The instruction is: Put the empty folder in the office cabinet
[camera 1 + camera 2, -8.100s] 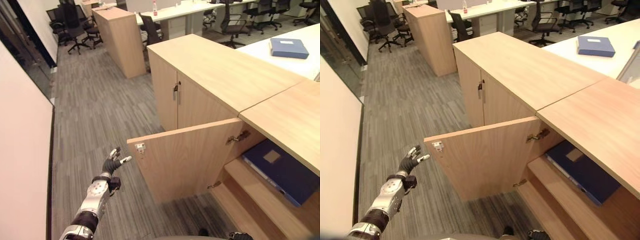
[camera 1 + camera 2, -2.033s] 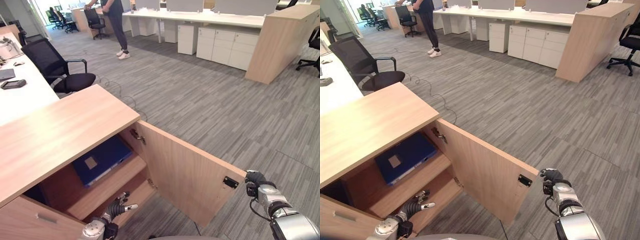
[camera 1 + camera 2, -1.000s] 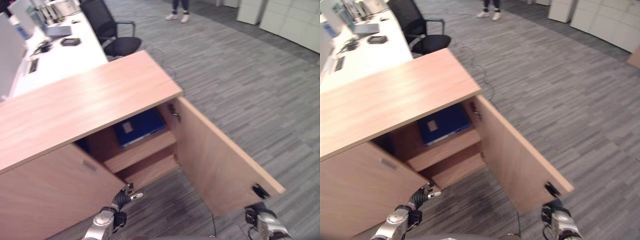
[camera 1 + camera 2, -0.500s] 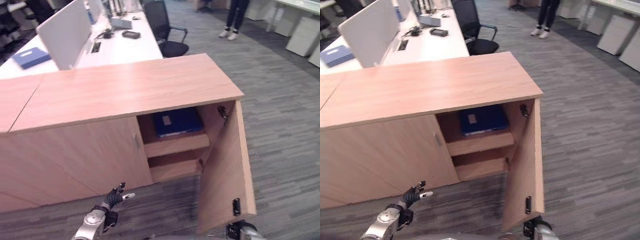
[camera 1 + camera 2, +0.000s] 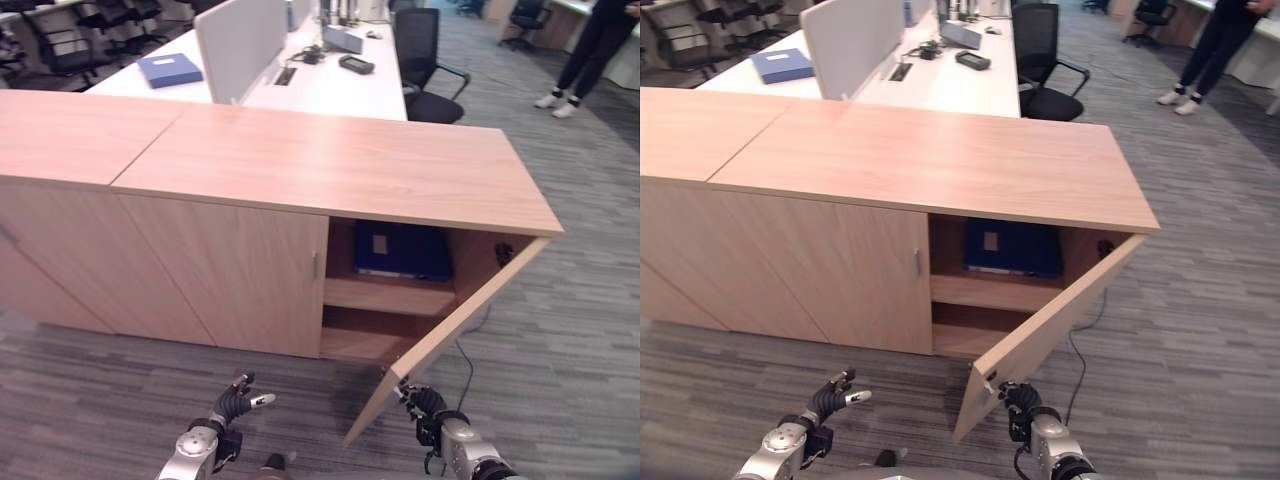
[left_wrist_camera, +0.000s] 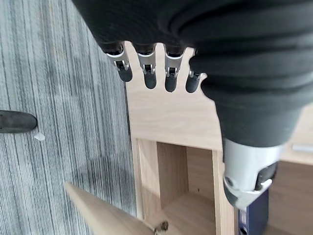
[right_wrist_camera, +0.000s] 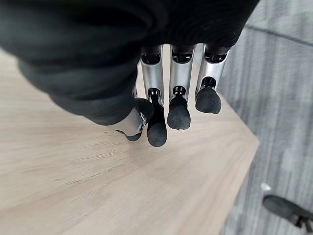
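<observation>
A dark blue folder (image 5: 400,250) lies flat on the upper shelf inside the wooden cabinet (image 5: 330,165); its edge also shows past my left thumb (image 6: 257,215). The cabinet door (image 5: 455,320) stands partly open, hinged on the right. My right hand (image 5: 425,400) is low at the door's free edge, its curled fingers (image 7: 178,110) against the door's outer face. My left hand (image 5: 235,403) hangs open above the carpet in front of the shut left door, holding nothing; its fingers (image 6: 146,73) are spread.
A second blue folder (image 5: 170,70) lies on the white desk behind the cabinet, beside a white divider screen (image 5: 240,45). A black office chair (image 5: 425,45) stands by the desk. A person (image 5: 590,45) stands at the far right. Grey carpet surrounds the cabinet.
The camera has swung round to face the cabinet's front. The door stands at a narrower angle than before, with my right hand still at its free edge. The folder stays on the shelf.
</observation>
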